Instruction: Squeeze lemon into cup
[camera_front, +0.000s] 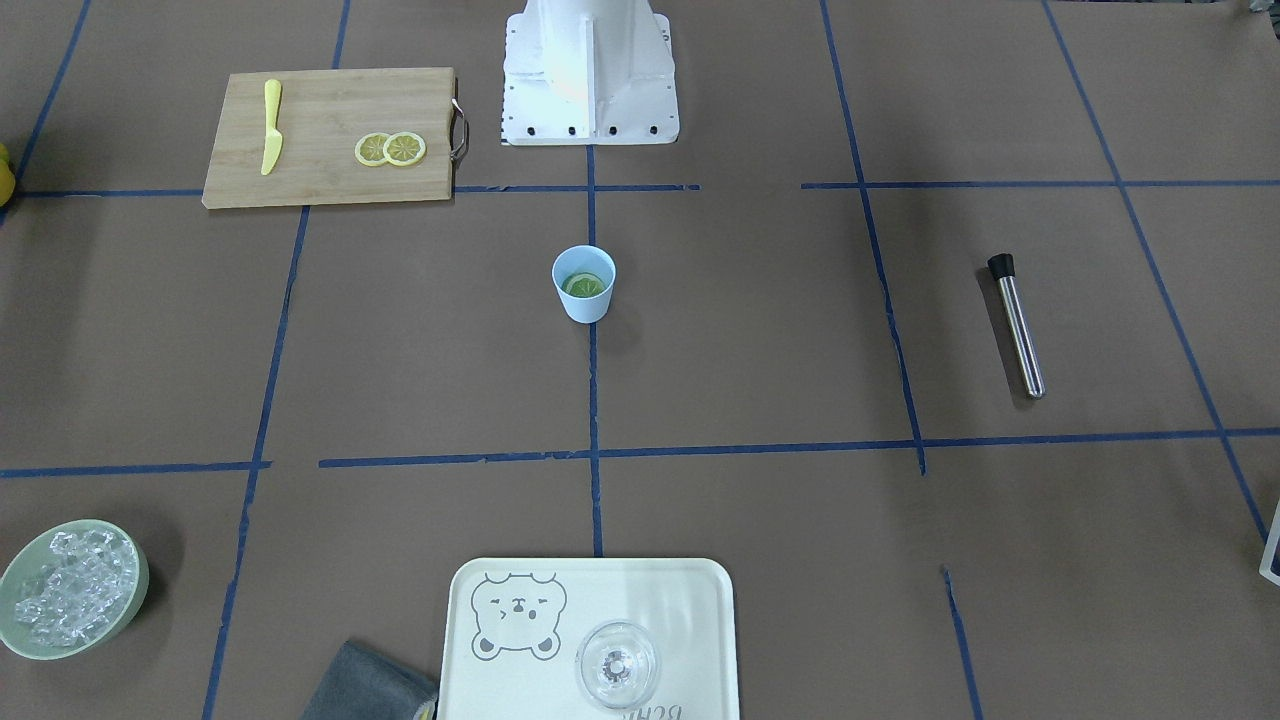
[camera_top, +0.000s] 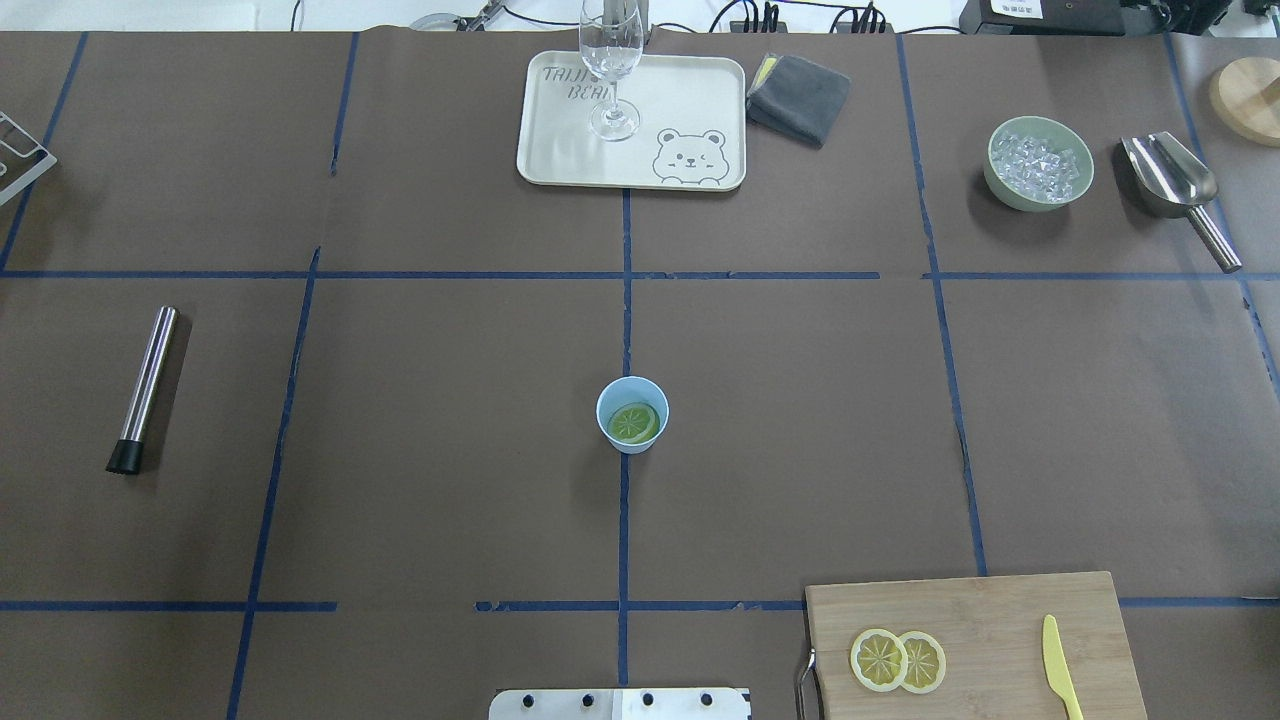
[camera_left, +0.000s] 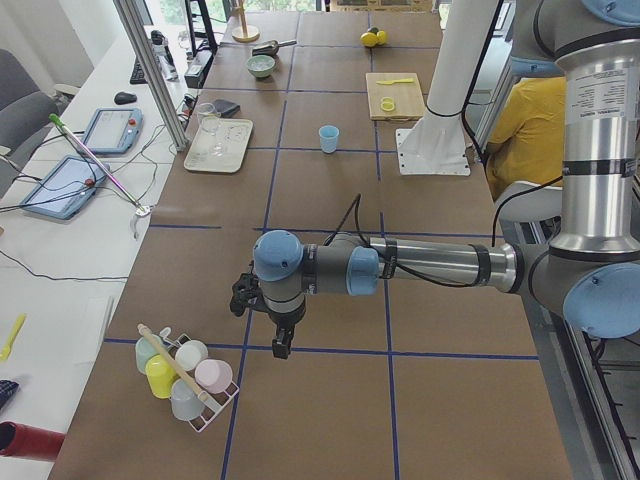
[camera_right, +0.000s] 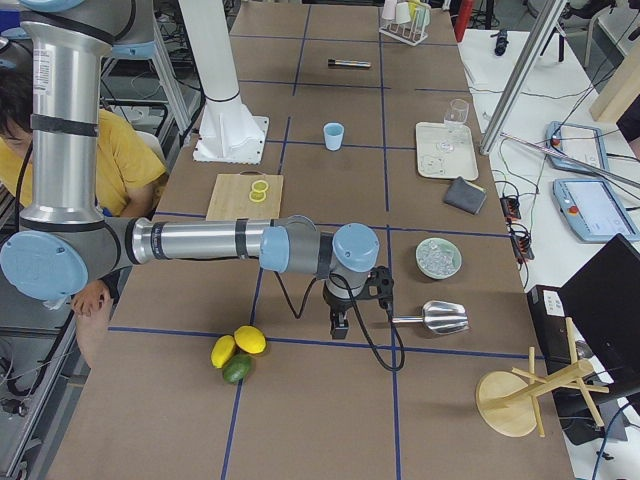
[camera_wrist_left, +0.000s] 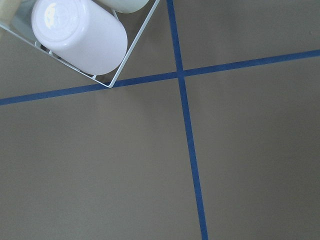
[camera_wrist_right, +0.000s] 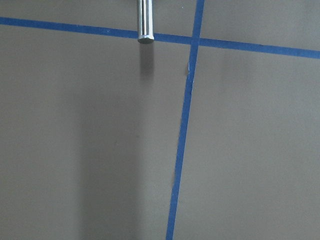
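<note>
Brown paper covers the table (camera_top: 450, 400), marked into squares by blue tape. The left arm (camera_left: 430, 265) stretches low over the table's end on the robot's left. The right arm (camera_right: 200, 240) does the same at the opposite end. Both are well apart from the middle of the table.

A wooden board (camera_top: 1000, 610) lies near the robot's base on its right side, carrying two overlapping slices (camera_top: 898, 660) and a yellow knife (camera_top: 1060, 665). At the far edge sits a pale tray (camera_top: 560, 150) with a clear glass (camera_top: 611, 60) upright on it. A green bowl (camera_top: 992, 170) of ice stands to that tray's right, with a steel scoop (camera_top: 1170, 175) just beside it.

The left gripper (camera_left: 282, 348) points down at the paper next to a wire rack (camera_left: 190, 385) of cups. Only the side view shows it, so I cannot tell whether its fingers are apart or together. The right gripper (camera_right: 338, 332) points down near the scoop's handle, and its state cannot be told either.

The cup (camera_top: 632, 390) stands upright on the centre tape line, alone in the middle. A lime slice (camera_top: 634, 423) lies inside it, cut face up, showing its radial lines.
</note>
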